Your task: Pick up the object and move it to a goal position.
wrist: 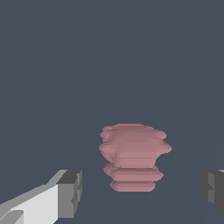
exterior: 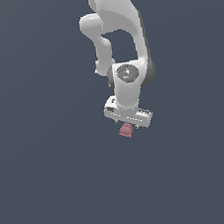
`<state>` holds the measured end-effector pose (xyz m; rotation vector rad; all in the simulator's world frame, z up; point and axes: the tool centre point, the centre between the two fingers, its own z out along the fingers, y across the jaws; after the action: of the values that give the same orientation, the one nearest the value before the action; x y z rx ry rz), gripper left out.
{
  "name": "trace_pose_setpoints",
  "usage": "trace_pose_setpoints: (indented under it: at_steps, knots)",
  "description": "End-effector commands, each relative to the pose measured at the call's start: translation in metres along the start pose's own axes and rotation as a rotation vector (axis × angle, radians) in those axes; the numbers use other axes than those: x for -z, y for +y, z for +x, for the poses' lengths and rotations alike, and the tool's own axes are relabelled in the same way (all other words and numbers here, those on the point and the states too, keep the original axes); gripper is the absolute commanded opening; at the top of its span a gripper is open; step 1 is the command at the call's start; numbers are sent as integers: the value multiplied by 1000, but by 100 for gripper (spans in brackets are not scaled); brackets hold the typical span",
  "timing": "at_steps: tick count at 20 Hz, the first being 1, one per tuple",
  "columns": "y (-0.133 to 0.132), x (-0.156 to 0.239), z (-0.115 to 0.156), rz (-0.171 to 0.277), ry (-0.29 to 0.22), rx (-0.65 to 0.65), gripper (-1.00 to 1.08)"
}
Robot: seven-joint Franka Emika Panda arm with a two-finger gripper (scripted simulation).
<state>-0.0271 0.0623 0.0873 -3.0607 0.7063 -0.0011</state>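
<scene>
Flat slate-grey ground; ridged pink object [wrist: 133, 157], judged light and rigid, best pinched across its stepped sides, lies between spread, empty gripper [wrist: 142, 190] fingers.

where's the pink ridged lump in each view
Exterior view: the pink lump sits just under the white gripper, near picture centre.
Wrist view: it fills the lower middle, between the two fingertips.
Shared landmark: the gripper.
</scene>
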Motion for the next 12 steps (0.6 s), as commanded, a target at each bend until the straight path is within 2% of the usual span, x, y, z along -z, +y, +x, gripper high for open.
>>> trace_pose_setpoints:
  at_steps: [1, 12]
  knots:
    - [0, -8, 0, -1, -1, -1, 100]
    - [0, -46, -1, -1, -1, -4, 100]
